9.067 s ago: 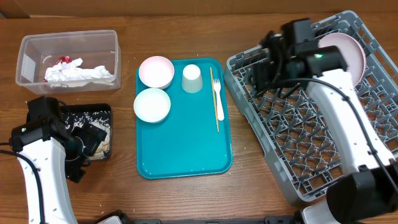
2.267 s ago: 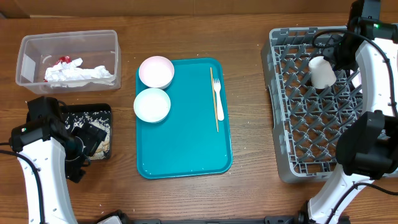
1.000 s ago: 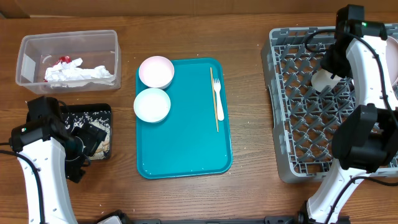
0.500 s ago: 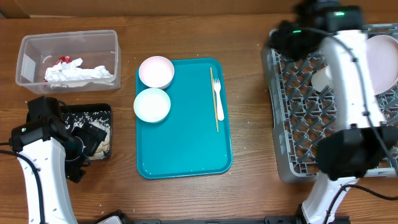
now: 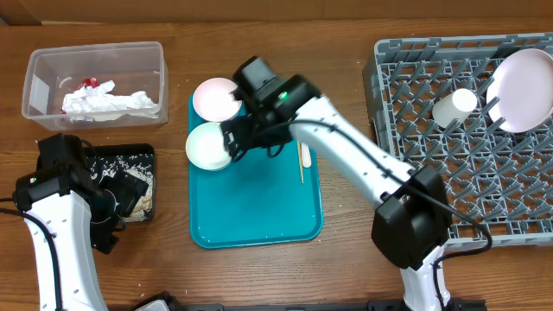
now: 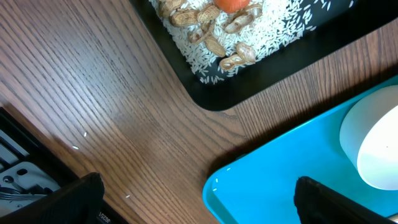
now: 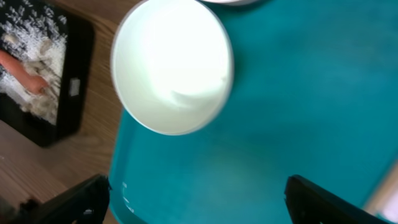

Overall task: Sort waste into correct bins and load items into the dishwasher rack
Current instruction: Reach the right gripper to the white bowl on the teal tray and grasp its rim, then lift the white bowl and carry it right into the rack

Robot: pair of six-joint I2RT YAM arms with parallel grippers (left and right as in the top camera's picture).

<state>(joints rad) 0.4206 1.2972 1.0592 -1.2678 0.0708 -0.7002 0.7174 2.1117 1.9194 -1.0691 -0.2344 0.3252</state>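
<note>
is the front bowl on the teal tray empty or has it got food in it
Empty: the bowl shows a bare, clean white inside in the right wrist view, with no scraps in it.

A teal rectangular plastic serving tray [image 5: 259, 207] stands out against a brown wood-grain table [image 5: 346, 43], bearing a pink-tinged white round bowl [image 5: 216, 98] and a plain white round bowl [image 5: 206, 145]. White rice grains [image 6: 273, 31], tan nut-like pieces [image 6: 239, 59] and an orange carrot [image 6: 231, 5] speckle a glossy black rectangular tray [image 6: 249, 87]. A clear plastic rectangular tub [image 5: 34, 82] shows crumpled white paper napkins [image 5: 108, 102] and a small red wrapper [image 5: 86, 84]. The grey lattice-patterned plastic rack [image 5: 415, 104] frames 1 white cup [image 5: 454, 105] and 1 pale pink round plate [image 5: 523, 78]. The left arm [image 5: 60, 233] and right arm [image 5: 346, 147] are white with black joints.
</note>
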